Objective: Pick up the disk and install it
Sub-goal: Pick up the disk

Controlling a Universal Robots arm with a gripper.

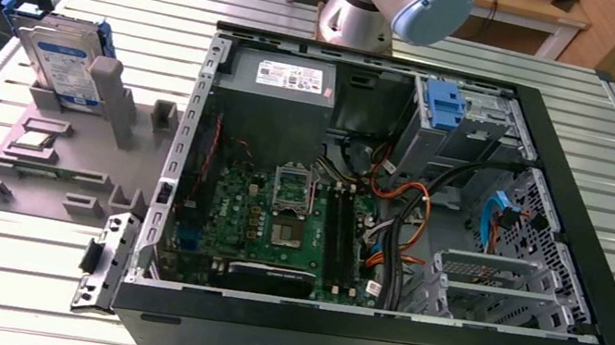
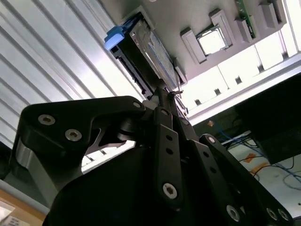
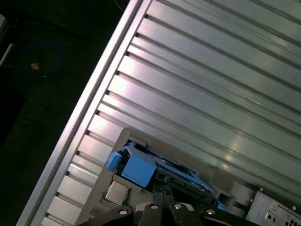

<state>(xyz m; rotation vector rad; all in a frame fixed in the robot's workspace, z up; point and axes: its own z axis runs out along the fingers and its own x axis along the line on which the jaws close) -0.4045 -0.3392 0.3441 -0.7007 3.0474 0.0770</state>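
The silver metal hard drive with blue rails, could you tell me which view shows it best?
The exterior view: the silver hard drive stands upright in a grey holder, label visible. Both wrist views catch its edge and blue rail.

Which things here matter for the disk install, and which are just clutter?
Job: silver rectangular metal disk with blue plastic rails, upright in the grey plastic fixture; black hand near it; open black metal computer case.
Clutter: grey power-supply box; bare blue plastic bracket; square silver chip.
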